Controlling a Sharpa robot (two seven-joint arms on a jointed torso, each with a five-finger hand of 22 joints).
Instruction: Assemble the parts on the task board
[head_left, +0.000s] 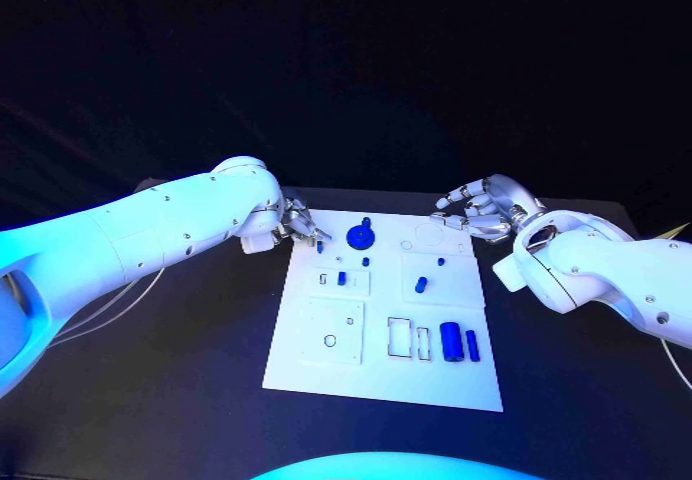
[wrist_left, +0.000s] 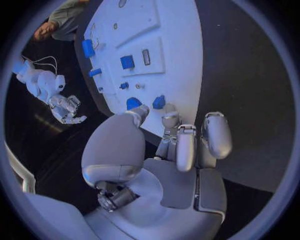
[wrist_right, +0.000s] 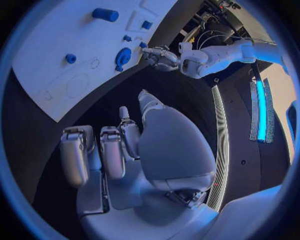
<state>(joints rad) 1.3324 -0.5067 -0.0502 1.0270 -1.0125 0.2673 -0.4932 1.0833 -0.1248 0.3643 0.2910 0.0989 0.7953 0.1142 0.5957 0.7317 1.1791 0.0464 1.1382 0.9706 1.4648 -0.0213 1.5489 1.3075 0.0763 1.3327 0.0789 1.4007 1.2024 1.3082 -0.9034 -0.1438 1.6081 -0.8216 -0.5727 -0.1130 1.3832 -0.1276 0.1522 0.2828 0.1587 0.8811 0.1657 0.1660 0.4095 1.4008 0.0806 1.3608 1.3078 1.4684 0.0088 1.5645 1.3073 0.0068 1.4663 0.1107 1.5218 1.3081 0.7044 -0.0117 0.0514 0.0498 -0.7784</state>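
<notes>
The white task board (head_left: 325, 360) lies in the middle of the black table. On it are a round blue part (head_left: 361, 236), small blue parts (head_left: 342, 278) (head_left: 420, 284), a blue cylinder (head_left: 451, 341) and a blue bar (head_left: 473, 345). My left hand (head_left: 296, 225) hovers at the board's far left corner with its fingers (wrist_left: 185, 145) apart and nothing gripped. Two blue parts (wrist_left: 133, 103) (wrist_left: 159, 101) lie just beyond its fingertips. My right hand (head_left: 483, 210) is off the board's far right corner, fingers (wrist_right: 112, 150) loosely curled and holding nothing.
Bare black table (head_left: 173, 400) surrounds the board on all sides. Thin cables (head_left: 108, 300) run along the table under my left arm. Empty outlined slots (head_left: 411, 338) sit on the board beside the cylinder.
</notes>
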